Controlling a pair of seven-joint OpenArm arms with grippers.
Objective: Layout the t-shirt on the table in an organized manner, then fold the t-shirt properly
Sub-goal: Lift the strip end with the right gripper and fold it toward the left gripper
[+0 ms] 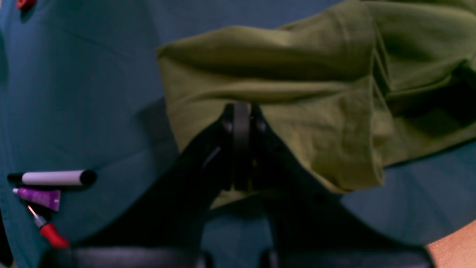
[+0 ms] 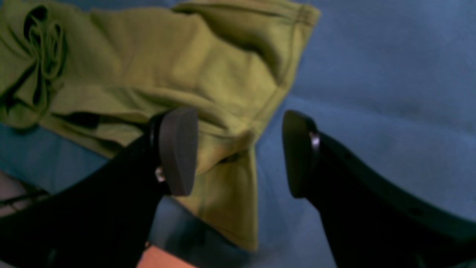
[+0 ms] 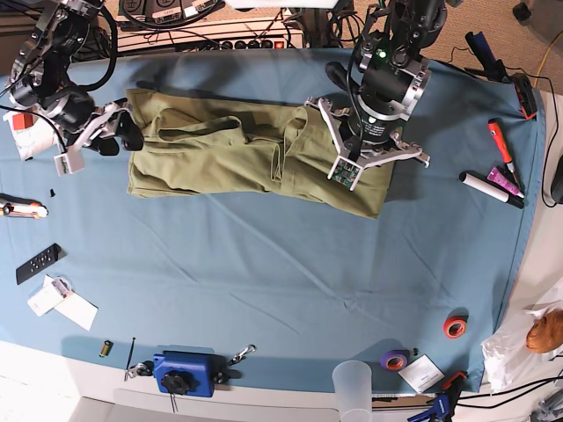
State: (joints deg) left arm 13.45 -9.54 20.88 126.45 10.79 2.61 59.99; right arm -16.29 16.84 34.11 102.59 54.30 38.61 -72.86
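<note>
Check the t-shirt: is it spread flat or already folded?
Partly folded and rumpled. In the base view the t-shirt lies as a long band across the table, layers overlapping; the left gripper hangs shut and empty above it.

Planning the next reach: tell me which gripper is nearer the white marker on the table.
Left. The left gripper is shut above the t-shirt, a short way from the white marker. The right gripper hangs open at the shirt's far end.

One t-shirt [image 3: 255,154], two grippers, two tape rolls lower right, one cup [image 3: 353,384], one blue clamp block [image 3: 185,374].
</note>
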